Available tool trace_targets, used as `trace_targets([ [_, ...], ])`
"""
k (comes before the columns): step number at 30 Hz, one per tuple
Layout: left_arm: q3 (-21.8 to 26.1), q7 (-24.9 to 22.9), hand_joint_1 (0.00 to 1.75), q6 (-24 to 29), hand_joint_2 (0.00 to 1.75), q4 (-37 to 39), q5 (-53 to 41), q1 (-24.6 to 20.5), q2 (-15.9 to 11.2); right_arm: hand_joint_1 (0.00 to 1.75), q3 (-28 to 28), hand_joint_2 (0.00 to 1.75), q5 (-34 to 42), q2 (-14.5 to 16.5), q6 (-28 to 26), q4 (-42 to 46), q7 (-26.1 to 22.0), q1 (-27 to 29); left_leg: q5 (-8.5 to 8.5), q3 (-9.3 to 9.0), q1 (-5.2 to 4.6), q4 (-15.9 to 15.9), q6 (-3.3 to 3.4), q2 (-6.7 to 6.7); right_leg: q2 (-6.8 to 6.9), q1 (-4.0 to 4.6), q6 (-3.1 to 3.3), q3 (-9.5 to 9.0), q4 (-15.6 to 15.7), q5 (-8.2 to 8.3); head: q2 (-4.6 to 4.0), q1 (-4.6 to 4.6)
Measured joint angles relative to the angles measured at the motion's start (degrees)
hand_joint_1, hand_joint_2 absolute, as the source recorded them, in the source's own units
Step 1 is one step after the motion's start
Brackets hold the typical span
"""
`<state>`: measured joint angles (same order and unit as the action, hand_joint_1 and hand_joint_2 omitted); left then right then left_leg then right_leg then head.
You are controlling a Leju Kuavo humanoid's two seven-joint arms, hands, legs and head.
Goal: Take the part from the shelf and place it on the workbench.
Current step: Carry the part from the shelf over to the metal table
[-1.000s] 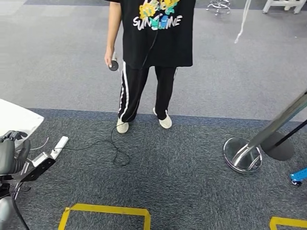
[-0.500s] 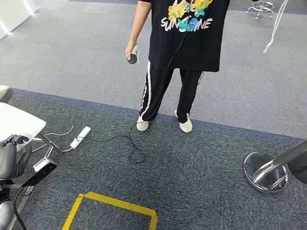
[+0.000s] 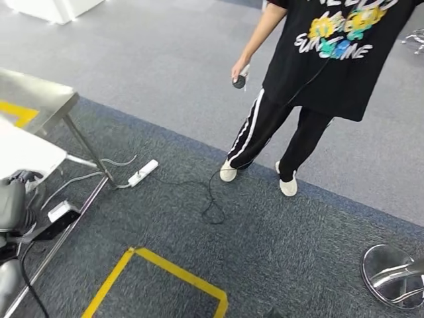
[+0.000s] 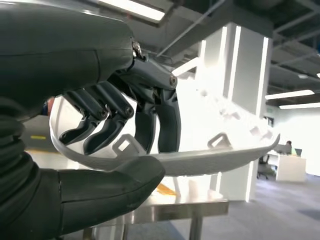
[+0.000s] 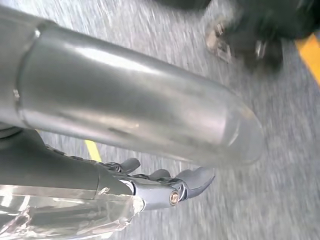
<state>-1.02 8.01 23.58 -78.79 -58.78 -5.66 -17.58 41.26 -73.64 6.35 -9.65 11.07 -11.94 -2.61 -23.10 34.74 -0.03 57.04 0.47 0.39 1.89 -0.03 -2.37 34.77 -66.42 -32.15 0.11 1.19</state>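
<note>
Since half a second ago our head view has swung left: the whole scene has slid right, the person point(image 3: 320, 73) now stands at upper right, and a steel-topped workbench point(image 3: 37, 99) has entered at the left edge. That is camera motion; we do not log the floor items as moved.

Surroundings, taken from the left hand point(image 3: 12, 205): the workbench top lies just beyond it, its slanted leg point(image 3: 87, 149) coming down close by. A white power strip point(image 3: 143, 172) lies on the carpet farther out, with a black cable point(image 3: 210, 199) running on toward the person's shoes. Yellow floor tape point(image 3: 165, 268) marks a corner near the hand. A chrome stand base point(image 3: 395, 275) sits well apart at far right.

Writing: the person's black shirt reads "SUN…INE" in white; the middle letters are hidden by a printed cartoon figure. The person's own hand holds a small round black object point(image 3: 240, 81).

Left hand point(image 4: 113, 130): thumb below, dark fingers point(image 4: 113, 117) curled over the top, clamped on the white part point(image 4: 211, 157), a thin curved panel reaching out past the fingertips.

Right hand point(image 5: 166, 185): fingers lie extended, nothing visibly between them; we cannot tell whether it is released or clenched
</note>
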Motion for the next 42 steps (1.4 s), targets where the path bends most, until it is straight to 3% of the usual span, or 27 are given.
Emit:
trace_targets([
  [2,-0.31,-0.11,1.75,0.01,1.75,0.11,0.03,-0.04,0.09,0.0,0.47,0.0,0.04,-0.56,-0.03,0.0,-0.09,0.24,0.0,0.01,0.09,0.01,0.28,-1.36,-1.6,0.0,-0.13,4.18,-7.58,-2.68,0.0,-0.29],
  [3,-0.43,-0.14,1.75,0.04,1.75,0.16,0.05,0.12,0.1,0.0,0.65,0.0,0.03,-0.77,-0.04,-0.01,-0.09,0.46,-0.02,0.0,0.09,0.02,0.3,-2.19,-1.75,0.01,-0.13,5.58,-9.55,-2.77,0.0,-0.31],
  [4,-0.52,-0.19,1.75,0.07,1.75,0.19,0.1,0.29,0.09,0.0,0.77,0.0,0.01,-0.9,-0.07,-0.01,-0.08,0.65,-0.02,-0.03,0.12,0.03,0.3,-3.11,-1.85,-0.01,-0.08,5.88,-9.1,-1.59,0.0,-0.31],
  [5,-0.61,-0.22,1.75,0.1,1.75,0.2,0.14,0.44,0.07,0.0,0.86,0.0,-0.02,-1.0,-0.09,-0.01,-0.07,0.79,-0.03,-0.07,0.18,0.05,0.25,-4.0,-2.15,-0.08,-0.03,5.13,-6.54,0.46,0.0,-0.31],
  [7,-0.7,-0.27,1.75,0.18,1.75,0.2,0.23,0.6,0.02,0.0,0.98,0.0,-0.05,-1.08,-0.13,-0.01,-0.05,0.87,-0.11,-0.03,0.26,0.22,-0.07,-5.7,-4.45,-0.52,-0.07,1.84,1.63,4.67,0.0,-0.32],
  [9,-0.78,-0.27,1.75,0.25,1.75,0.2,0.36,0.7,-0.13,0.0,1.1,0.0,-0.07,-1.08,-0.14,-0.01,-0.04,0.79,0.0,0.29,0.29,0.35,-0.67,-7.14,-6.24,-0.81,0.11,-0.4,6.21,6.04,0.0,-0.28],
  [11,-0.8,-0.27,1.75,0.29,1.75,0.2,0.56,1.16,-0.5,0.0,1.24,0.0,-0.06,-1.08,-0.12,-0.01,0.0,0.66,0.34,0.6,0.49,0.14,-1.35,-8.42,-5.5,-0.67,0.78,-0.83,6.64,5.99,0.0,-0.25],
  [12,-0.78,-0.27,1.75,0.31,1.75,0.2,0.67,1.53,-0.74,0.0,1.29,0.0,-0.01,-1.1,-0.11,-0.01,0.03,0.61,0.32,0.7,0.56,0.15,-1.63,-8.2,-4.84,-0.62,1.19,-0.9,6.74,6.09,0.0,-0.25],
  [14,-0.72,-0.27,1.75,0.33,1.75,0.2,0.85,1.92,-1.15,0.0,1.36,0.0,0.16,-1.12,-0.08,0.0,0.07,0.54,-1.33,1.9,0.42,2.51,-2.06,-5.24,-3.57,-0.63,1.96,-1.04,7.1,6.31,0.0,-0.01],
  [16,-0.75,-0.27,1.75,0.33,1.75,0.2,0.98,1.94,-1.29,0.0,1.48,0.0,0.35,-1.14,-0.03,0.0,0.1,0.59,-4.99,5.19,0.32,9.4,-2.4,-1.88,-2.13,-0.43,2.42,-1.07,7.23,6.29,0.0,0.21],
  [18,-0.8,-0.27,1.75,0.28,1.75,0.2,1.04,2.12,-1.26,0.0,1.71,0.0,0.55,-1.14,0.03,-0.01,0.18,0.7,-7.19,8.23,0.4,15.68,-2.59,-1.16,-0.51,-0.32,2.54,-1.07,7.23,6.17,0.0,0.21],
  [19,-0.8,-0.27,1.75,0.25,1.75,0.2,1.04,2.24,-1.26,0.0,1.81,0.0,0.67,-1.14,0.05,-0.01,0.22,0.71,-6.74,8.41,0.42,16.08,-2.61,-1.09,0.3,-0.3,2.55,-1.09,7.22,6.1,0.0,0.22],
  [21,-0.78,-0.27,1.75,0.21,1.75,0.19,1.03,2.29,-1.26,0.0,1.96,0.0,0.93,-1.12,0.09,-0.01,0.28,0.61,-3.43,5.43,0.36,10.61,-2.47,-0.12,1.83,-0.3,2.38,-1.27,7.22,5.94,0.0,0.22],
  [22,-0.78,-0.27,1.75,0.2,1.75,0.16,1.03,2.19,-1.26,0.0,2.05,0.0,1.07,-1.12,0.11,-0.01,0.3,0.55,-1.91,3.18,0.17,6.45,-2.38,1.44,2.54,-0.19,2.19,-1.43,7.2,5.79,0.0,0.24],
  [24,-0.79,-0.27,1.75,0.18,1.75,0.08,1.01,1.98,-1.24,0.0,2.27,0.0,1.31,-1.13,0.12,0.0,0.31,0.48,-0.47,0.2,-0.18,0.91,-1.88,3.53,3.76,0.18,1.66,-1.74,7.2,5.42,0.0,0.16],
  [25,-0.78,-0.27,1.75,0.15,1.75,0.05,1.0,1.96,-1.24,0.0,2.35,0.0,1.39,-1.13,0.13,0.0,0.32,0.44,-0.58,-0.11,-0.35,0.13,-1.63,3.66,4.36,0.35,1.38,-1.94,7.29,5.26,0.0,0.14],
  [27,-0.71,-0.27,1.75,0.1,1.75,0.02,0.98,2.14,-1.27,0.0,2.43,0.0,1.54,-1.13,0.14,0.01,0.34,0.29,-0.46,-0.07,-0.27,-0.11,-0.97,2.03,5.24,0.33,0.77,-2.33,7.49,4.98,0.0,0.11],
  [29,-0.66,-0.27,1.75,0.04,1.75,-0.02,0.89,2.13,-1.28,0.0,2.59,0.0,1.63,-1.12,0.13,0.01,0.32,0.12,-0.24,-0.22,0.09,-0.36,-0.31,0.57,2.78,0.1,0.09,-1.6,5.41,3.6,0.0,-0.08],
  [31,-0.72,-0.27,1.75,-0.08,1.75,-0.04,0.78,1.94,-1.2,0.0,2.83,0.0,1.69,-1.12,0.18,0.01,0.3,0.11,-0.15,-0.31,0.32,-0.43,0.14,-0.8,-0.75,-0.05,-0.29,1.64,-1.37,0.35,0.0,-0.41],
  [33,-0.8,-0.27,1.75,-0.25,1.75,-0.03,0.7,1.92,-1.04,0.0,3.08,0.0,1.79,-1.12,0.23,-0.01,0.31,0.3,-0.17,-0.32,0.3,-0.41,0.32,-2.42,-1.66,-0.03,-0.36,5.5,-8.33,-1.94,0.0,-0.51],
  [34,-0.81,-0.27,1.75,-0.32,1.75,-0.03,0.67,1.96,-0.97,0.0,3.18,0.0,1.87,-1.12,0.23,-0.01,0.32,0.39,-0.18,-0.35,0.29,-0.4,0.34,-3.3,-1.74,-0.03,-0.33,6.31,-9.22,-1.56,0.0,-0.51],
  [35,-0.82,-0.27,1.75,-0.38,1.75,-0.02,0.67,1.97,-0.91,0.0,3.26,0.0,1.94,-1.12,0.23,-0.01,0.32,0.43,-0.19,-0.4,0.32,-0.39,0.33,-4.21,-1.87,-0.04,-0.23,6.02,-7.85,-0.1,0.0,-0.5],
  [36,-0.82,-0.28,1.75,-0.41,1.75,-0.03,0.67,1.96,-0.86,0.0,3.31,0.0,1.99,-1.12,0.23,-0.01,0.33,0.43,-0.21,-0.47,0.37,-0.36,0.28,-5.09,-2.35,-0.1,-0.11,4.68,-4.47,2.08,0.0,-0.52],
  [38,-0.82,-0.31,1.75,-0.45,1.75,-0.03,0.67,1.84,-0.83,0.0,3.4,0.0,2.07,-1.1,0.24,-0.01,0.33,0.37,-0.3,-0.42,0.44,-0.17,-0.09,-6.68,-5.34,-0.52,0.02,1.12,3.41,5.53,0.0,-0.49],
  [40,-0.81,-0.37,1.75,-0.48,1.75,-0.02,0.67,1.74,-0.83,0.0,3.57,0.0,2.12,-1.03,0.27,-0.02,0.36,0.32,-0.18,-0.05,0.53,-0.11,-0.78,-8.16,-7.3,-0.77,0.18,-0.74,7.05,6.35,0.0,-0.44],
  [42,-0.77,-0.43,1.75,-0.5,1.75,-0.02,0.67,1.88,-0.91,0.0,3.69,0.0,2.15,-0.93,0.33,-0.03,0.4,0.23,0.13,0.27,0.72,-0.31,-1.47,-9.2,-6.12,-0.67,0.71,-1.0,7.33,6.4,0.0,-0.43],
])
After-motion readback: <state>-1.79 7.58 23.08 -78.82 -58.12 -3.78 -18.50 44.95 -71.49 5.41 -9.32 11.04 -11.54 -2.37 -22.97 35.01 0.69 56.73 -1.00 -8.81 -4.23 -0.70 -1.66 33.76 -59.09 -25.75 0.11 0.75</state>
